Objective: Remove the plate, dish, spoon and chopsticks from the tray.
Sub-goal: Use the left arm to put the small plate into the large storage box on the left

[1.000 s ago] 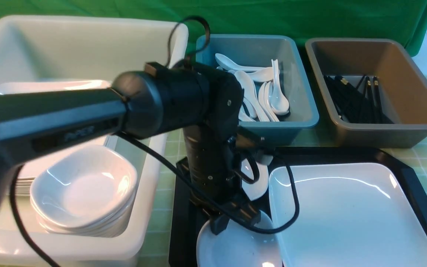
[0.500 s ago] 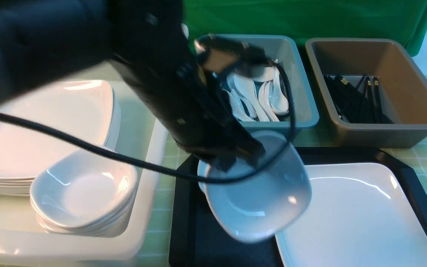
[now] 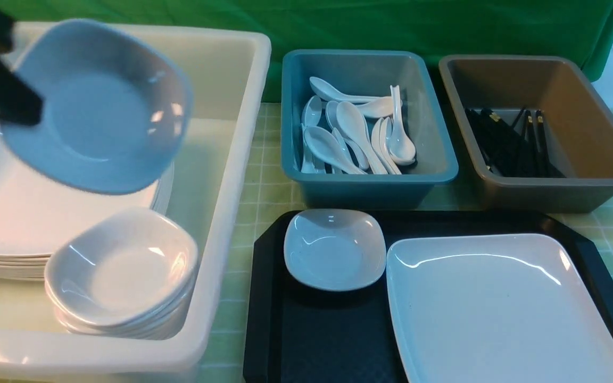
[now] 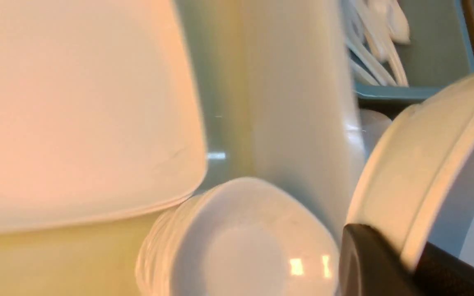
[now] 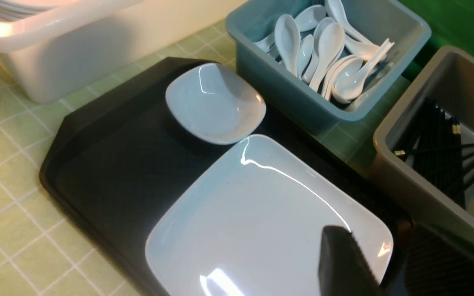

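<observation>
L gripper [image 3: 16, 106] is clamped on the rim of the held dish [image 3: 99, 106]. The dish hangs tilted, hollow face toward the robot, and extends from the jaws toward the robot's right.

Straight under it is the white tub [image 3: 256, 53]. The stack of big plates [image 3: 46, 223] lies directly below the gripper. The stack of small dishes [image 3: 120, 271] sits lower, nearer the robot and a bit right of the jaws. I judge the drop turns on that offset: the dish must be levelled and brought down onto the small stack, not onto the plates.

Further right of the gripper, outside the tub, the tray [image 3: 312, 340] carries the second dish [image 3: 334, 249] at its far-left corner. The plate [image 3: 498, 314] is just beside that dish and fills the right part of the tray. No spoon or chopsticks show on the tray.

Beyond the tray, the blue bin [image 3: 370, 183] holds spoons [image 3: 354, 127], and the brown bin [image 3: 578, 117] holds black sticks [image 3: 508, 143].

R gripper [image 5: 389, 271] hovers off to the side of the plate, so that arm is nearer the plate. It is partly open (though only one finger is clearly in shot).
</observation>
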Robot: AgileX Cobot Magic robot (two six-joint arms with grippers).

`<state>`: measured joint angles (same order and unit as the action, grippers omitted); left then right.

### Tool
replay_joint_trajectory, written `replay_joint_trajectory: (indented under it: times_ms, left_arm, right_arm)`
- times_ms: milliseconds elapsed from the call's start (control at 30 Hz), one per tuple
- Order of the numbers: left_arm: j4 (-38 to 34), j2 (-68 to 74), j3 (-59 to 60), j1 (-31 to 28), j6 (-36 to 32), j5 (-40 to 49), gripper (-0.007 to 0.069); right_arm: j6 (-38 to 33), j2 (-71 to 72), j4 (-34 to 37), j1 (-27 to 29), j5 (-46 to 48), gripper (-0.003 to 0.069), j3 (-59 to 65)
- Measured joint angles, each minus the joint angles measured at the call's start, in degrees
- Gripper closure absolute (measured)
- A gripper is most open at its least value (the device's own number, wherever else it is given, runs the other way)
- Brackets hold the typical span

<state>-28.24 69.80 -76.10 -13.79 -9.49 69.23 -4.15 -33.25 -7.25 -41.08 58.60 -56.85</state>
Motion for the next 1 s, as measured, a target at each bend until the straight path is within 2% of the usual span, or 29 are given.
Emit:
replay_joint_trajectory:
  times_ms: [33, 133, 267, 367, 767, 900, 1000]
  left_arm:
    - [-1.95, -0.72, 4.47, -3.53, -0.36, -0.05, 0.0617]
    - [-5.30, -1.30, 13.52, -8.00, -0.41, -1.43, 0.0617]
    - [-8.35, -1.68, 24.81, -9.25, -0.60, -5.52, 0.0617]
    - [-10.73, -1.87, 28.97, -9.29, -0.99, -8.19, 0.0617]
    - [-11.96, -2.22, 29.95, -9.29, -1.77, -7.49, 0.0610]
    - [-11.96, -2.22, 30.06, -9.29, -4.93, -6.37, 0.0593]
    - [-11.48, -2.22, 29.57, -9.29, -10.13, -5.87, 0.0588]
  right_arm:
    - [0.00, 0.00, 0.00, 0.00, -0.09, 0.0425, 0.00]
    - [0.00, 0.00, 0.00, 0.00, -0.49, 0.0424, 0.00]
    - [0.00, 0.00, 0.00, 0.00, -2.88, 0.0424, 0.00]
    - [0.00, 0.00, -0.04, 0.00, -6.07, 0.0423, 0.00]
    - [0.00, -0.11, -0.04, 0.00, -9.71, 0.0421, 0.00]
    - [0.00, -0.11, -0.06, 0.00, -10.19, 0.0421, 0.00]
    - [0.00, -0.11, -0.06, 0.00, -11.27, 0.0420, 0.00]
